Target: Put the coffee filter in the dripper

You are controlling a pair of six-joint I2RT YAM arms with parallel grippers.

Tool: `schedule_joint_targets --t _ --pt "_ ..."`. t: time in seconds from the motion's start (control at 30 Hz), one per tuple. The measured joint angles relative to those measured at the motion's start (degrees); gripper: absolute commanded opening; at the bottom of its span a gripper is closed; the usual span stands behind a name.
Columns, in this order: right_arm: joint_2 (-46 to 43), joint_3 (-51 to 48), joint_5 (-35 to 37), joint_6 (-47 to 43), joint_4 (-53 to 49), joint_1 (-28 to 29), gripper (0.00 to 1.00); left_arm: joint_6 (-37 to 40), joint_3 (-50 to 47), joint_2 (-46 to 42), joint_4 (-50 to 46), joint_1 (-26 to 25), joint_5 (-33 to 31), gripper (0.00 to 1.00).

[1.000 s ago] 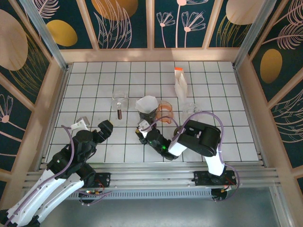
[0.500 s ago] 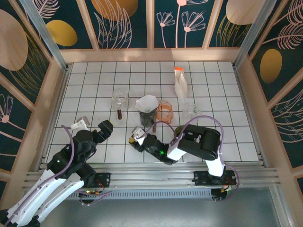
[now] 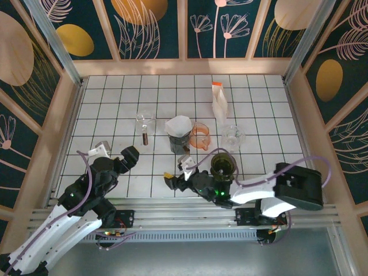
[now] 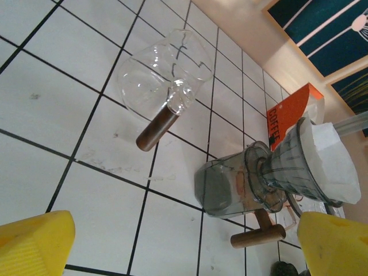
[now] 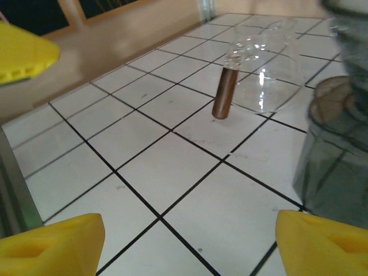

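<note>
The white coffee filter (image 3: 178, 124) sits as a cone inside the clear dripper (image 4: 299, 167), which stands on a grey glass carafe (image 3: 177, 142). In the left wrist view the filter (image 4: 330, 155) lines the dripper's mouth. My right gripper (image 3: 176, 170) is low over the tiles just in front of the carafe, open and empty. In its own view the right gripper (image 5: 187, 241) has bare tile between its yellow fingers (image 5: 52, 241), with the carafe (image 5: 339, 167) at the right edge. My left gripper (image 3: 117, 154) hovers at the near left, wide open and empty.
A glass server (image 3: 145, 122) with a wooden handle (image 4: 156, 129) lies left of the carafe. An orange dripper (image 3: 200, 135), a glass cup (image 3: 232, 137), a standing coffee bag (image 3: 219, 103) and a dark round container (image 3: 223, 165) crowd the right. Wooden walls (image 3: 63, 115) ring the table.
My right gripper has pulled back from the carafe toward the near edge and opened wider, its arm folding down to the right. The filter stays in the dripper. The left arm has just begun to move.
</note>
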Motion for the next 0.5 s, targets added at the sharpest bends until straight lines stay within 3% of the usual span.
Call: schedule_joint_targets --t 0.13,0.27,0.5 --pt "-9.9 -0.7 1.9 5.3 -9.4 0.1 0.73 2.9 -2.2 3.1 4.6 0.1 4.3 0.86" --pt "-18.3 -0.3 5.8 8.8 -17.4 0.1 0.72 5.2 -5.7 11.8 11.0 -0.4 9.7 0.85" --pt "-23.6 3.4 12.1 11.3 -29.0 -0.6 0.70 7.1 -7.4 25.9 22.6 -7.5 12.8 0.72"
